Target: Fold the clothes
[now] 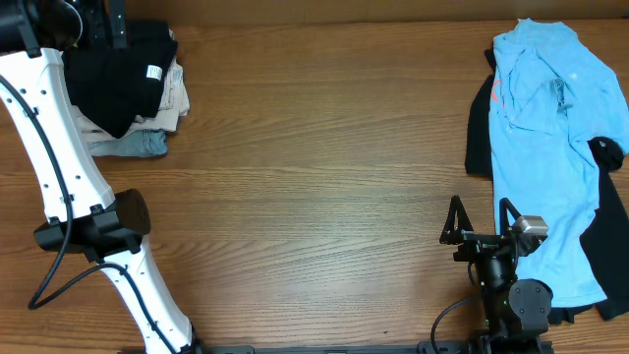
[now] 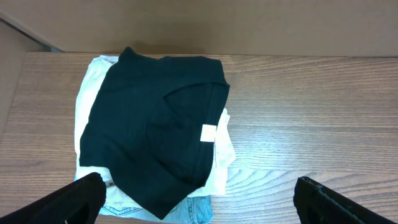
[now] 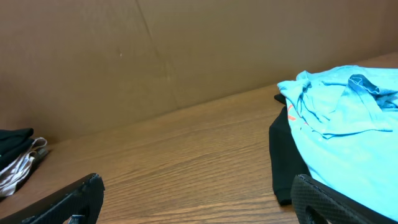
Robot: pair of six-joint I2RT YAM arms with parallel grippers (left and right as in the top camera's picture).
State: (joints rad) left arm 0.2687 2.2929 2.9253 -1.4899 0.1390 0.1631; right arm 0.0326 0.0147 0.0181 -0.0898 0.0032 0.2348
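Matt black cloth T-shirt (image 2: pixel 149 130); soft light blue shirt (image 1: pixel 545 147); wood-grain table (image 1: pixel 314 167).
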